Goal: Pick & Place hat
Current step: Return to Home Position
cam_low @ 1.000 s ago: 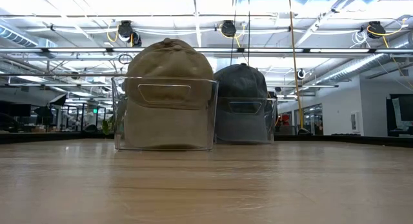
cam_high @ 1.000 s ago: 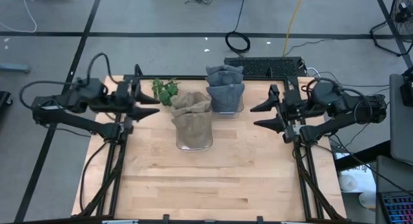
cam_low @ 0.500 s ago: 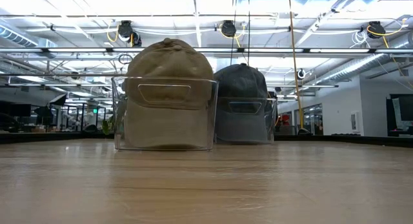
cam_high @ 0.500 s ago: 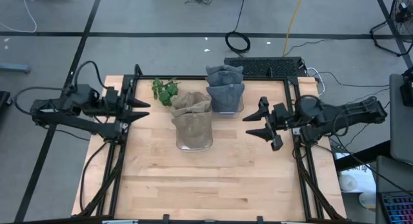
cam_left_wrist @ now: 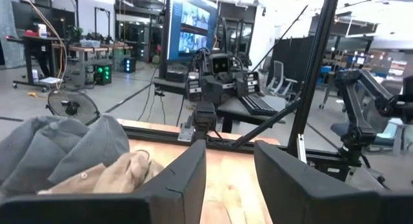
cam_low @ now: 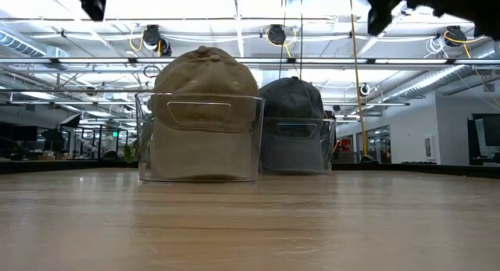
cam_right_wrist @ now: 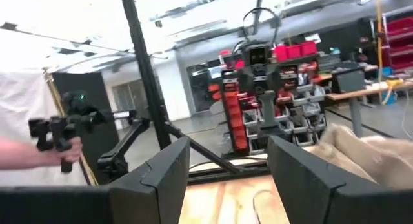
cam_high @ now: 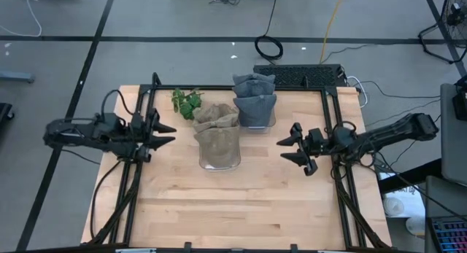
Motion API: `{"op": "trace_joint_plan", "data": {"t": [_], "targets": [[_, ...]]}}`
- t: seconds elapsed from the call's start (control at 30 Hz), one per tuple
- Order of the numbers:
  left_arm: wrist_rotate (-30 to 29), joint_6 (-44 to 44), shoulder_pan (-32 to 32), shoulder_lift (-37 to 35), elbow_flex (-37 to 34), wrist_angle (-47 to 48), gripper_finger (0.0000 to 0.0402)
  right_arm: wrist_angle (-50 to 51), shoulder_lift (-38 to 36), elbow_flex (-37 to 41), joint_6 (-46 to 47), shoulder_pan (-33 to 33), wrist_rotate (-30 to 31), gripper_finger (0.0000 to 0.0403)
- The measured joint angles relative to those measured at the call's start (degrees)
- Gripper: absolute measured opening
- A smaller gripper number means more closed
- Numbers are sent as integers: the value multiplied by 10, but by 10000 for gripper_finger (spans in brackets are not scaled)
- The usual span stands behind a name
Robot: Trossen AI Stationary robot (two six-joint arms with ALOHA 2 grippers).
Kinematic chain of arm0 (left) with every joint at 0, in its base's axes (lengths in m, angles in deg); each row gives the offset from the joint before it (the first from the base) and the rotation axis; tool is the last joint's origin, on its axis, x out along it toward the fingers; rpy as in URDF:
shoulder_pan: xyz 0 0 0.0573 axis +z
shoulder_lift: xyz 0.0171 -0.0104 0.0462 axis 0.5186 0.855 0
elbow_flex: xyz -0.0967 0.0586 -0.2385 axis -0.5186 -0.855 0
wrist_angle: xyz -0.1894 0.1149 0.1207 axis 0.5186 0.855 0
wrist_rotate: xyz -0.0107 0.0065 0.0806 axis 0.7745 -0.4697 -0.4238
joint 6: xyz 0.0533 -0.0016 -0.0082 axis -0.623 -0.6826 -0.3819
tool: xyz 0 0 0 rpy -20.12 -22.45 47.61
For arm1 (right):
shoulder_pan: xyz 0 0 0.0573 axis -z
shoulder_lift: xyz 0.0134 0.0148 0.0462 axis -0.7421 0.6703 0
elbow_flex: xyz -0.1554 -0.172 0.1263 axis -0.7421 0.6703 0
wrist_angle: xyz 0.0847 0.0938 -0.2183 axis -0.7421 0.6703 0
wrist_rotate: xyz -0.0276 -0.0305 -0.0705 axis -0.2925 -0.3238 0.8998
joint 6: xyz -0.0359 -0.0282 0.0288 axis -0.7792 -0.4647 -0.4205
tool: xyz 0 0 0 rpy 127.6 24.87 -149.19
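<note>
The brown caps sat heaped in the left transparent bin on the tabletop — between the left tool and the right tool, both spread open, empty, pointing inward, the left one nearer

You've got a light wood tabletop w/ 2 clear bins standing near its back-centre: left bin a bit fwd, right bin just behind & to its right. Green plant sprig lies by the back edge, left of the bins. Black frame rails run along both sides.
</note>
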Motion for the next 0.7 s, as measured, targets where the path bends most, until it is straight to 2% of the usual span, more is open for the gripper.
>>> {"op": "trace_joint_plan", "data": {"t": [0.37, 0.7], "targets": [[0, 19, 0, -72, -166, -128, 149, -54, -3, 69, 11, 0, 32, 196], [3, 34, 0, -99, -240, -181, 137, -55, -5, 92, 15, 0, 30, 196]]}}
